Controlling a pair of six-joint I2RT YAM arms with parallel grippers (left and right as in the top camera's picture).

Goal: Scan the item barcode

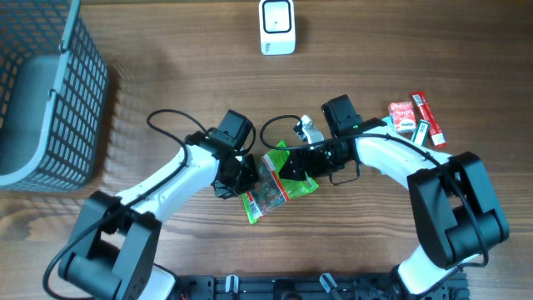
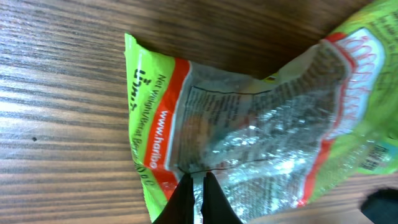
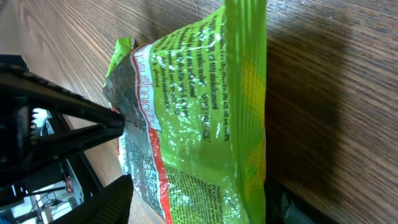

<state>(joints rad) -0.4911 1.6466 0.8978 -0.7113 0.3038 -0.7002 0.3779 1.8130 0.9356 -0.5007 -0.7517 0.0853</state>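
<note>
Where the arms meet above the brown wooden table (image 1: 375,50), at 6 o'clock from the white box-shaped scanner (image 1: 276,27), the crinkled green plastic sweet bag (image 1: 271,190) is pinched at one edge by the left gripper (image 2: 196,183). The right gripper (image 3: 200,186) straddles it wide; whether it presses the bag cannot be told.

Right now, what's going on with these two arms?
Both arms are working on a green snack bag mid-table. The left gripper is pinched shut on one edge. The right gripper straddles the other end, its grip unclear. The white scanner stands apart at the far edge, and the bag isn't at it yet.
</note>
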